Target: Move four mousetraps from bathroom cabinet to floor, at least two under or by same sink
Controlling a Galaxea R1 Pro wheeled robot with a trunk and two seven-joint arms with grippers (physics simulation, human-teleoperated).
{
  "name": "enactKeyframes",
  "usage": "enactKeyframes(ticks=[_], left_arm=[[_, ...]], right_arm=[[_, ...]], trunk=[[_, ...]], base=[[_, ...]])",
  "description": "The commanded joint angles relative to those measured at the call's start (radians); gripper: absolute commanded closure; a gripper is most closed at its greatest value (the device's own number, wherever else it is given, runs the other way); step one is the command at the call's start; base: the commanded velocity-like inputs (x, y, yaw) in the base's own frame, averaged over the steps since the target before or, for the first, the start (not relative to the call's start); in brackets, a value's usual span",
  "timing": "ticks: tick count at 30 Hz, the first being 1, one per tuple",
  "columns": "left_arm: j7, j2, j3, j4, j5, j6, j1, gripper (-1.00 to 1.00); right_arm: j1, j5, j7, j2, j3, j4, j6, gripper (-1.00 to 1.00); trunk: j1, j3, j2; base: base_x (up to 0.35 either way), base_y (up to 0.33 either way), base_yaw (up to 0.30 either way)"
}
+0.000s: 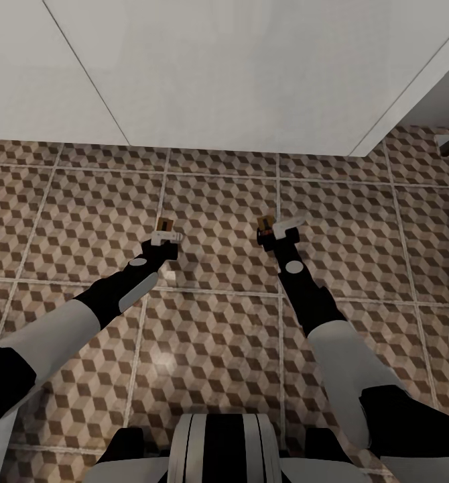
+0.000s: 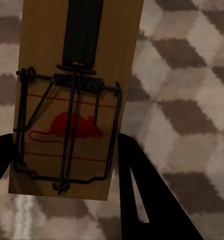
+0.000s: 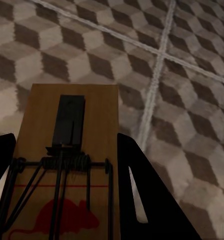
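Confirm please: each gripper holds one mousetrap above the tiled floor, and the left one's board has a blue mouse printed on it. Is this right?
Not quite. The mouse printed on the left mousetrap is red, not blue, as the left wrist view shows. The rest holds: the left gripper and right gripper each hold one trap above the bathroom floor.

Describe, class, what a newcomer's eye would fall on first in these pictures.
First come two small brown wooden mousetraps with dark wire springs and a red mouse print, one clamped in the left gripper, the other in the right gripper: left mousetrap, right mousetrap. Below both arms spreads the floor of brown, beige and cream cube-patterned tiles, running up to a plain white surface ahead.
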Motion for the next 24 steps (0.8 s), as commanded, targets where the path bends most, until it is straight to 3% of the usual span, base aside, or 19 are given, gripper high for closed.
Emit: enactKeyframes(ticks=[1,24], left_arm=[[0.012,0.002,-0.006,-0.003,0.002,0.004,-0.001,1.0],[0.012,0.002,-0.003,-0.012,-0.001,0.005,-0.001,1.0]], right_arm=[[0.0,0.006,-0.005,0.0,0.001,0.002,-0.001,1.0],[-0.001,0.006,-0.005,0.0,0.001,0.004,-0.003,1.0]], trunk=[[0.0,-0.001,0.0],[0.002,-0.016,-0.001]], base=[[0.0,0.0,0.0],[0.0,0.0,0.0]])
